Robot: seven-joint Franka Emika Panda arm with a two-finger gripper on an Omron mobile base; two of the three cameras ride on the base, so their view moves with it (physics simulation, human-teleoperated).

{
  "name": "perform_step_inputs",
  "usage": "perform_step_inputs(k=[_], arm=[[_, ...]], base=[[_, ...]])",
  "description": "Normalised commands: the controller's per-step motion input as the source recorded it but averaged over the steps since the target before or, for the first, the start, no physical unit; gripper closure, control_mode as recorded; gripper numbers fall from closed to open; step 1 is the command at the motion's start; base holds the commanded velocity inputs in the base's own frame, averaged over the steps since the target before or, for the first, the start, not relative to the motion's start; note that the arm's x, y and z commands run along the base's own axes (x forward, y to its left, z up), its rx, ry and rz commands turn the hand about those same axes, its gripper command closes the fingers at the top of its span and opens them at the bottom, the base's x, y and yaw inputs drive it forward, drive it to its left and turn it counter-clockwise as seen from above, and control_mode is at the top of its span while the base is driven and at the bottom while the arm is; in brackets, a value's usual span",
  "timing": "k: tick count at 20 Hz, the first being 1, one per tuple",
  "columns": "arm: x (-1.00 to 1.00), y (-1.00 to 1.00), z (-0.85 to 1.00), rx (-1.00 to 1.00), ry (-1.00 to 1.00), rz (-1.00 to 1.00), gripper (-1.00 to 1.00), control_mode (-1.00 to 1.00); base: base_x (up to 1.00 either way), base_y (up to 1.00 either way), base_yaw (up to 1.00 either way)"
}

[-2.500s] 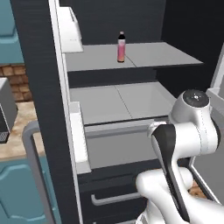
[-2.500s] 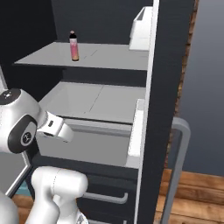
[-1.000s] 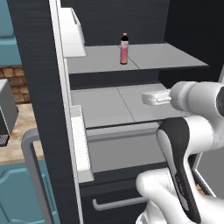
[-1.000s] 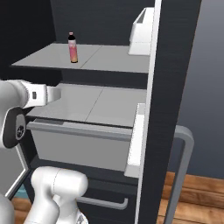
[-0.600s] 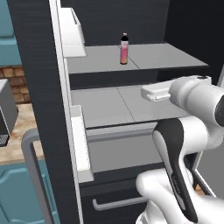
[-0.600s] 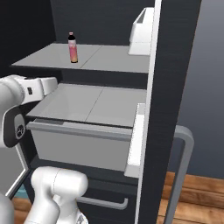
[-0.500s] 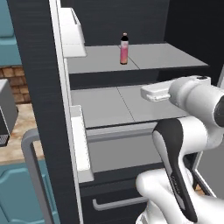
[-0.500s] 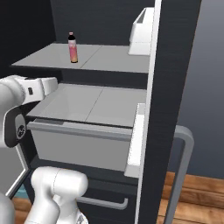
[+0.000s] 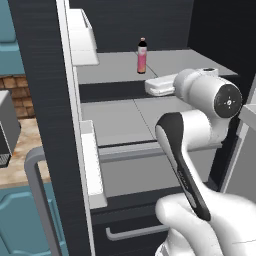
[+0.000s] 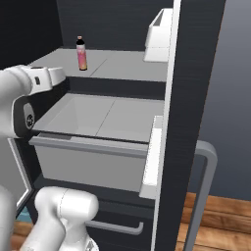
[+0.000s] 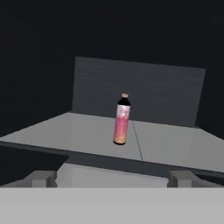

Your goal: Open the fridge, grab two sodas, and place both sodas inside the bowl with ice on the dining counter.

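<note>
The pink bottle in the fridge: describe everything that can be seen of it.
The pink bottle is slim, with a pink-red body paling to yellowish patches, a dark neck and a small cap. It looks like glossy plastic. It stands upright and capped on the grey upper shelf of the open fridge, just left of the shelf's centre seam. Only the shelf touches it. The open tool is short of it, roughly level with the shelf's front edge.

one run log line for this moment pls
phase: reach for soda | tool: open, empty, short of bottle | bottle: upright on fridge shelf | fridge door: open
</note>
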Motion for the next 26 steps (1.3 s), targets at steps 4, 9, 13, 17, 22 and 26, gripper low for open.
perform_step_inputs(k=[4,9,13,17,22,26], arm=[[0.55,0.15,0.25,0.00,0.00,0.00,-1.00,-1.00],[0.47,-0.16,0.07,0.00,0.01,0.00,-1.00,-1.00],[0.49,-0.26,0.04,0.02,0.09,0.00,-1.00,-1.00],[0.67,-0.04,0.00,0.01,0.15,0.00,-1.00,-1.00],[0.62,0.03,0.00,0.01,0.11,0.00,-1.00,-1.00],[0.50,0.03,0.02,0.02,0.07,0.00,-1.00,-1.00]], base=[[0.00,0.00,0.00],[0.00,0.00,0.00],[0.00,0.00,0.00],[0.00,0.00,0.00],[0.00,0.00,0.00],[0.00,0.00,0.00]])
